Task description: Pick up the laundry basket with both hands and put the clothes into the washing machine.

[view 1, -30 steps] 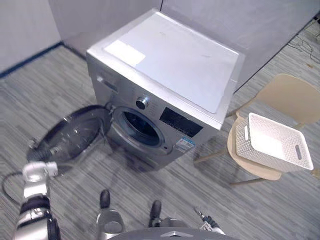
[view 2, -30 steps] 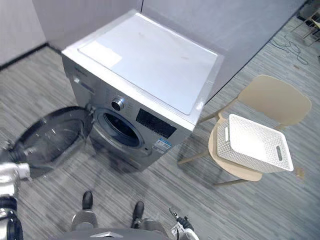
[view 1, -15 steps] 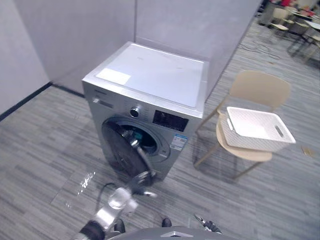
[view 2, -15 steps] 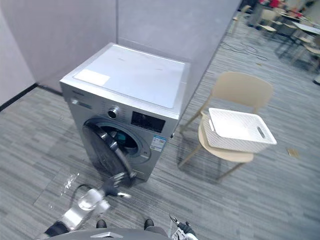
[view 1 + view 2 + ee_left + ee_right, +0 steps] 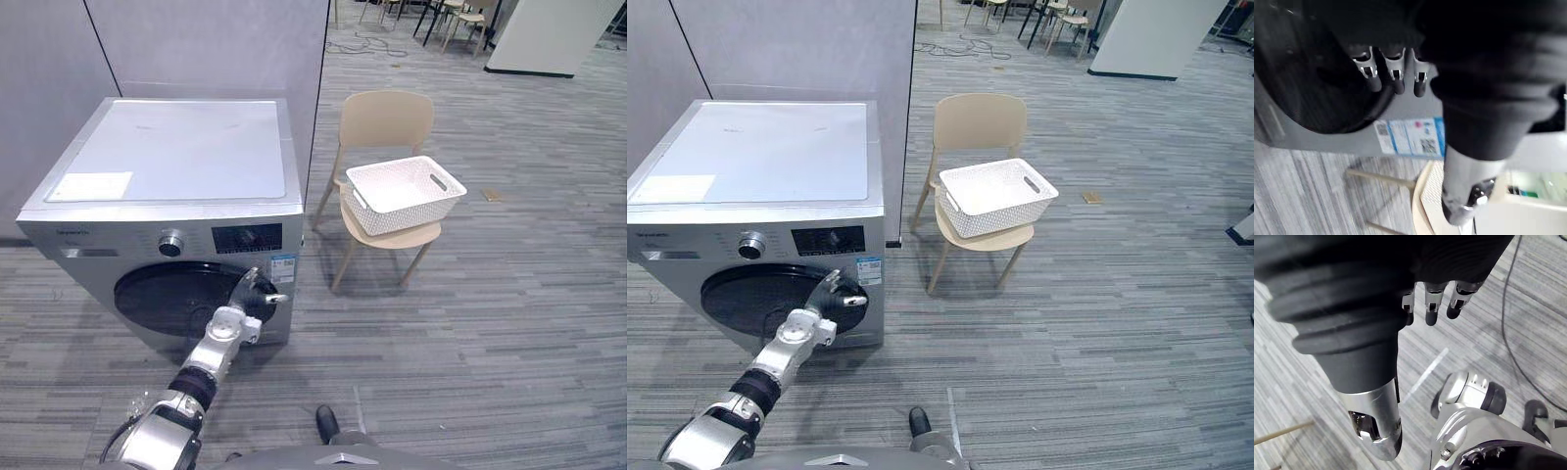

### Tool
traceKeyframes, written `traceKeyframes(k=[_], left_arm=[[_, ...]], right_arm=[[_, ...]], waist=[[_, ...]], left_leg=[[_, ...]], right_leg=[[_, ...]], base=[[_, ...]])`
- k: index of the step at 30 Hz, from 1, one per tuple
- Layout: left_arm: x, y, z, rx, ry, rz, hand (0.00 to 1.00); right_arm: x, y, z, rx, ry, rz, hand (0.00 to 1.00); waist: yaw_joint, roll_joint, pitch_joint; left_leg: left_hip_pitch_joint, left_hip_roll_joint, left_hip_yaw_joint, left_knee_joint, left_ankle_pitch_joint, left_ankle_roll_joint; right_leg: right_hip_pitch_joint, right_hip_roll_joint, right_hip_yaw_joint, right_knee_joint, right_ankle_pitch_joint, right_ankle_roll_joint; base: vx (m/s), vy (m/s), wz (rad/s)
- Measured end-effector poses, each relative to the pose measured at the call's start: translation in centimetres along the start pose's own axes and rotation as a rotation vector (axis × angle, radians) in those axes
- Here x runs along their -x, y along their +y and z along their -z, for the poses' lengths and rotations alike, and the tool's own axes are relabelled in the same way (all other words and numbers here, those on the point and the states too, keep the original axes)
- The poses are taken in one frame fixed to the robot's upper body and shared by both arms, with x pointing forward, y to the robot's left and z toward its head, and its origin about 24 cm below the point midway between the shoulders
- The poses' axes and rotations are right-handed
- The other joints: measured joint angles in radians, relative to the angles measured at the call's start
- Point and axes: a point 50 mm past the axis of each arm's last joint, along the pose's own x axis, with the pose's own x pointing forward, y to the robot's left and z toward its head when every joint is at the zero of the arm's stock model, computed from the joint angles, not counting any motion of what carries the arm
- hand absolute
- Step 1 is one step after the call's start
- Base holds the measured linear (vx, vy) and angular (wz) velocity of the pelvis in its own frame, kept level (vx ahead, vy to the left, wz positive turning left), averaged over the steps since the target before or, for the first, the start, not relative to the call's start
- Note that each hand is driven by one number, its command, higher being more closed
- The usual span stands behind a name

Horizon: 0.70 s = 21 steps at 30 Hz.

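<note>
We're looking down on the washing machine (image 5: 167,186), and its round dark door (image 5: 181,299) sits flush in the front panel, closed as far as we can tell. Our left robot hand (image 5: 253,294) is right at the door's right-hand rim, just below the control panel, fingers reaching onto the edge where the latch would be. In the left wrist view the fingers (image 5: 1394,78) run out fairly straight, laid against the door rim and curled round nothing, so we read that robot hand as open and pressing, not gripping.

The right robot hand (image 5: 1430,301) hangs low beside us over the floor, fingers relaxed and empty.

Over to the right, well apart from the machine, the white laundry basket (image 5: 404,193) rests on the seat of a beige chair (image 5: 384,127). It looks empty from here; we see no clothes in it, though its floor is only partly in sight.

With the basket empty-looking and the door shut, this fits the load already being inside, but we cannot see into the drum.
</note>
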Motion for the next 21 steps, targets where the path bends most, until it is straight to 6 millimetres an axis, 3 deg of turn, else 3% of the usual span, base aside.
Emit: traceKeyframes(k=[1, 4, 5, 8, 9, 12, 16, 21], left_arm=[[0.2, 0.5, 0.8, 0.012, 0.026, -0.023, 0.0], [2.1, 2.4, 6.0, 0.084, 0.204, -0.125, 0.0], [3.7, 3.3, 9.1, 0.13, 0.307, -0.18, 0.0], [6.9, 4.5, 13.7, 0.258, 0.472, -0.291, 0.0], [9.2, 4.9, 16.2, 0.33, 0.566, -0.359, 0.0], [13.5, 4.7, 20.2, 0.438, 0.729, -0.463, 0.0], [18.0, 3.2, 23.3, 0.568, 0.876, -0.554, 0.0], [19.8, 2.1, 24.3, 0.624, 0.934, -0.585, 0.0]], right_arm=[[0.0, 0.1, -0.1, -0.002, -0.002, 0.001, 0.0], [-0.2, 0.5, -0.7, -0.027, -0.013, 0.012, 0.0], [-0.3, 0.6, -1.0, -0.043, -0.022, 0.016, 0.0], [-0.4, 0.7, -1.4, -0.074, -0.028, 0.029, 0.0], [-0.6, 1.0, -1.5, -0.089, -0.025, 0.029, 0.0], [-0.7, 1.3, -1.7, -0.111, -0.018, 0.031, 0.0], [-0.8, 1.5, -2.2, -0.133, -0.024, 0.031, 0.0], [-0.9, 1.8, -2.4, -0.133, -0.025, 0.024, 0.0]], waist=[[0.003, 0.0, 0.0], [0.023, 0.015, 0.008], [0.029, 0.024, 0.009], [0.055, 0.029, 0.011], [0.073, 0.029, 0.012], [0.1, 0.029, 0.014], [0.141, 0.034, 0.013], [0.161, 0.033, 0.013]], left_leg=[[0.003, -0.001, 0.0, 0.0, -0.002, 0.0], [0.029, 0.005, -0.001, 0.0, -0.009, -0.005], [0.038, 0.012, -0.007, 0.0, -0.014, -0.009], [0.054, 0.022, -0.019, 0.001, -0.02, -0.015], [0.062, 0.026, -0.034, 0.002, -0.022, -0.017], [0.084, 0.029, -0.072, 0.006, -0.026, -0.02], [0.104, 0.025, -0.105, 0.0, -0.028, -0.019], [0.105, 0.022, -0.125, 0.0, -0.027, -0.02]], right_leg=[[0.001, -0.001, -0.001, 0.001, 0.016, 0.005], [0.026, 0.006, -0.009, -0.004, 0.025, 0.026], [0.037, 0.011, -0.019, -0.005, 0.022, 0.033], [0.066, 0.017, -0.038, -0.015, 0.02, 0.04], [0.087, 0.019, -0.057, -0.025, 0.017, 0.037], [0.131, 0.018, -0.096, -0.027, 0.0, 0.036], [0.156, 0.011, -0.126, -0.007, -0.027, 0.039], [0.155, 0.005, -0.146, 0.028, -0.055, 0.035]], base=[[0.13, -0.043, -0.04], [0.13, -0.05, -0.03], [0.12, -0.054, 0.08], [0.11, -0.051, 0.16], [0.07, -0.031, 0.23], [0.05, -0.032, 0.39], [-0.05, -0.008, 0.29], [-0.08, -0.012, 0.17]])
